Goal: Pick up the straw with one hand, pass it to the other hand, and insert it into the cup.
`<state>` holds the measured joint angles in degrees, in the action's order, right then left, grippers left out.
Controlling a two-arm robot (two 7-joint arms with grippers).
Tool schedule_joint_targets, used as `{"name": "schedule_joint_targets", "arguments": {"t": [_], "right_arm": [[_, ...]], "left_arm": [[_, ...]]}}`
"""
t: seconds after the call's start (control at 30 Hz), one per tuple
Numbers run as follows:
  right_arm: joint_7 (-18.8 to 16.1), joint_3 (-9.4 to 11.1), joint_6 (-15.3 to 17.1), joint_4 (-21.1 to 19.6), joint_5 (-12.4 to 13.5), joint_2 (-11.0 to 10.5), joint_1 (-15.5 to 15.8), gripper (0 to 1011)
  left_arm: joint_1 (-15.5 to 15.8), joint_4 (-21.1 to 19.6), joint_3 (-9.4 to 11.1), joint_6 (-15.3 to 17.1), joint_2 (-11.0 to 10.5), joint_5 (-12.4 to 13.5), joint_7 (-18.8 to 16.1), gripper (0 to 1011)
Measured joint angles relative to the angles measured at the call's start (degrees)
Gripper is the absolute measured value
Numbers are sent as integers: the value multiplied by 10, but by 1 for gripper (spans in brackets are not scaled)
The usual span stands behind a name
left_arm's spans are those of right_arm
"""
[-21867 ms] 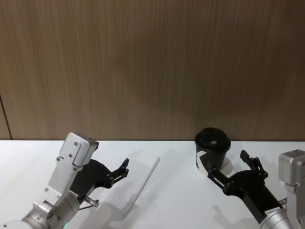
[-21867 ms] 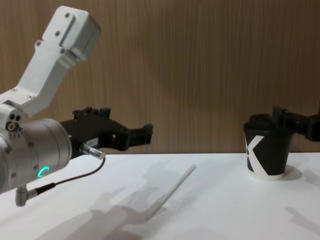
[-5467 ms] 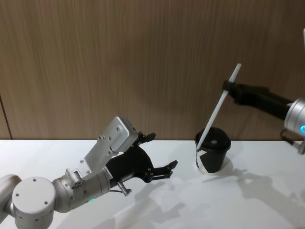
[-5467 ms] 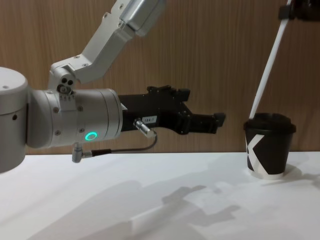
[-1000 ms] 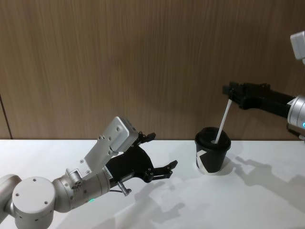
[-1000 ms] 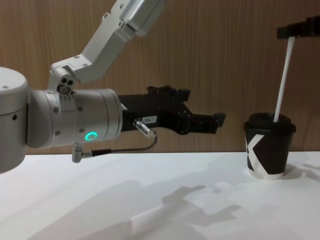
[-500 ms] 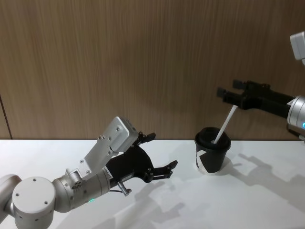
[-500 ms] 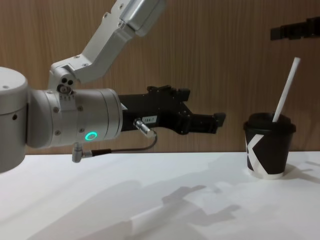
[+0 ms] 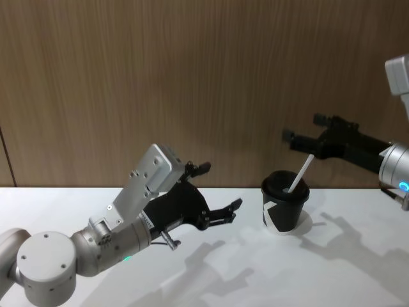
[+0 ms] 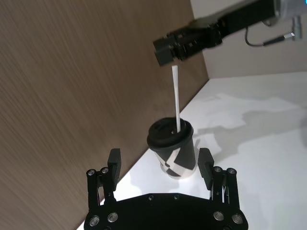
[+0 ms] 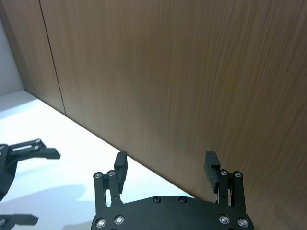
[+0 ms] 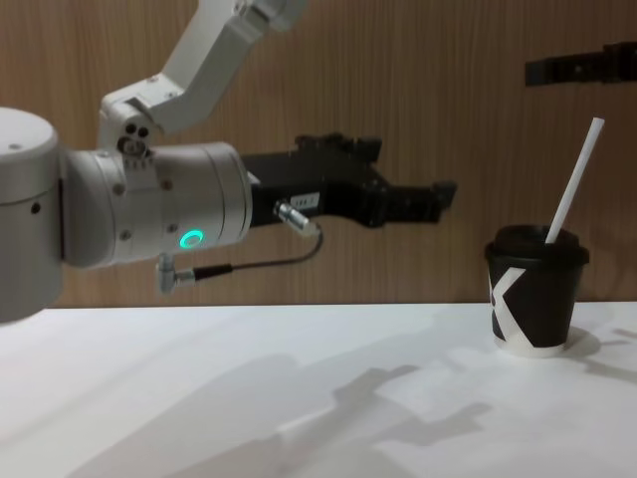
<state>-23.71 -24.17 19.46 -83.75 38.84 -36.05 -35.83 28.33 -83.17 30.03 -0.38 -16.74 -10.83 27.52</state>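
The black cup (image 9: 284, 208) (image 12: 531, 305) (image 10: 175, 154) stands on the white table at the right. The white straw (image 9: 300, 173) (image 12: 575, 179) (image 10: 175, 98) is stuck through its lid and leans to the right, free of both grippers. My right gripper (image 9: 302, 128) (image 11: 165, 167) (image 12: 577, 66) hovers open just above the straw's top end, apart from it. My left gripper (image 9: 221, 187) (image 10: 159, 163) (image 12: 438, 199) hangs open above the table left of the cup, holding nothing.
A brown wood-panel wall (image 9: 192, 83) runs behind the white table (image 9: 211, 281). The left arm's silver wrist (image 12: 149, 209) with its green ring fills the left of the chest view. Bare tabletop lies between the left gripper and the cup.
My right gripper opened, let go of the straw and came down slightly. The straw now leans freely in the lid. My left arm rose slightly.
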Motion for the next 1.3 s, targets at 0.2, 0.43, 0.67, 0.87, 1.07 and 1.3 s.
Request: {"name": "schedule_joint_targets", "arguments": {"t": [0.2,0.43,0.67,0.87,1.07,1.3], "right_arm": [[33,11,-10,-44,-5,-1,39,1001],[61,23,-22,-78,-10,-1,74,1001],[80,35,-33,-101,-14,-2,101,1001],[87,43,-38,-114,-15,-3,119,1001],[87,49,-41,-123,-14,-5,133,1001],[85,52,-45,-130,-19,-8,146,1001]], "left_arm": [[-1,-7,-6,-3,9,-1,-12,1003],[-3,-12,-12,-3,16,2,-26,1003],[-7,-17,-16,-1,19,13,-40,1003],[-9,-18,-19,0,22,23,-50,1003],[-9,-15,-21,-1,27,31,-58,1003],[-3,-5,-23,-7,37,38,-63,1003]]}}
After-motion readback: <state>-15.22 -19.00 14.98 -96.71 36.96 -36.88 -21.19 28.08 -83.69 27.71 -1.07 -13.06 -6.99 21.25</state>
